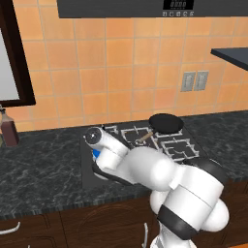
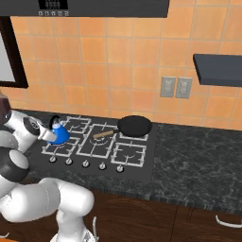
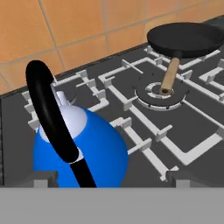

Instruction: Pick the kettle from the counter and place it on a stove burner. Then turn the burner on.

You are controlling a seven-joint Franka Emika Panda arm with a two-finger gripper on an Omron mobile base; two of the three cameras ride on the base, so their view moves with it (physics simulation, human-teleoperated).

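Observation:
The bright-blue kettle point(image 2: 59, 134) stands upright on the front-left stove burner point(image 2: 60, 148) of the black cooktop. In the hand view the kettle point(image 3: 94, 151) is close below me, its thin black handle point(image 3: 50, 116) arching up over the pale lid. My gripper point(image 3: 113, 179) is open, its two fingertips wide apart on either side of the handle's base and touching nothing. From the right base view the gripper point(image 2: 47, 135) sits right at the kettle's left side. In the left base view my arm hides most of the kettle point(image 1: 96, 154). The dark marbled counter point(image 1: 38, 169) runs along both sides of the cooktop.
A black frying pan point(image 2: 135, 125) with a wooden handle point(image 3: 168, 76) rests on the back burners. A row of knobs point(image 2: 85, 164) lines the cooktop's front edge. A brown bottle point(image 1: 8, 128) stands at the far left of the counter. A dark shelf point(image 2: 217, 68) juts from the right wall.

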